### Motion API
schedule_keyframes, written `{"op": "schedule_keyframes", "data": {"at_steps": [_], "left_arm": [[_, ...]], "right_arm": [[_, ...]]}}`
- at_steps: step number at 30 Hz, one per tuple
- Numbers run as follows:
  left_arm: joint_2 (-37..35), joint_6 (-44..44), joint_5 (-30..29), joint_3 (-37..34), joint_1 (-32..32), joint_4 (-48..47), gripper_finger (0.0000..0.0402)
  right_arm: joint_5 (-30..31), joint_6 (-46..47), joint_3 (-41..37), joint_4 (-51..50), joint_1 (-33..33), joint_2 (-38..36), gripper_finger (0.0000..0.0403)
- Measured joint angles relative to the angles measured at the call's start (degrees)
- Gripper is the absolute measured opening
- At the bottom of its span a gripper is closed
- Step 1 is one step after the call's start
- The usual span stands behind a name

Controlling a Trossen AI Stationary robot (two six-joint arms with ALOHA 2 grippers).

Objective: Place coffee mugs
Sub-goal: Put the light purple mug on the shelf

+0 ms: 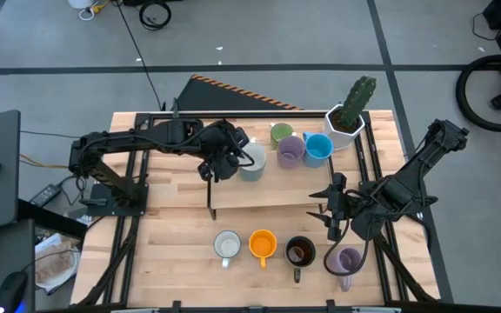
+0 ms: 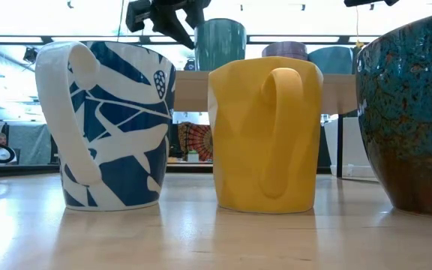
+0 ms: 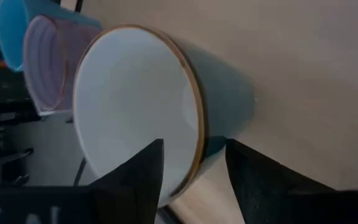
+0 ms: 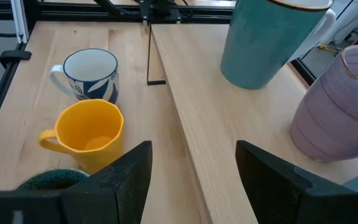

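Observation:
A grey-teal mug (image 1: 252, 162) with a white inside and a brown rim stands upright on the raised wooden shelf (image 1: 268, 193). My left gripper (image 3: 194, 180) is open at this mug (image 3: 166, 93). One finger stands inside it and one outside, with a gap between the inner finger and the rim. Beside it on the shelf stand a green mug (image 1: 281, 132), a lavender mug (image 1: 290, 150) and a blue mug (image 1: 318, 148). My right gripper (image 4: 194, 174) is open and holds nothing, hovering at the shelf's near edge (image 1: 330, 209).
On the table in front of the shelf stand a white-and-blue mug (image 1: 226, 246), an orange mug (image 1: 262, 245), a dark mug (image 1: 299, 252) and a lavender mug (image 1: 348, 261). A white faceted cactus pot (image 1: 346, 122) sits at the shelf's far right corner.

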Motion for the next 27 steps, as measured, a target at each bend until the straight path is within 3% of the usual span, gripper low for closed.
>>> {"op": "schedule_keyframes", "data": {"at_steps": [11,15,27], "left_arm": [[0.0,2.6,-6.9,0.0,1.1,4.3,0.0157],[0.1,4.8,-3.4,0.0,1.8,4.9,0.0155],[0.1,7.3,-3.5,0.0,3.5,11.6,0.0155]], "right_arm": [[0.0,-0.2,0.0,0.0,0.0,0.0,0.0238],[0.0,-0.5,0.0,0.0,0.0,0.0,0.0238],[0.0,-1.0,0.0,0.4,0.0,0.0,0.0238]]}}
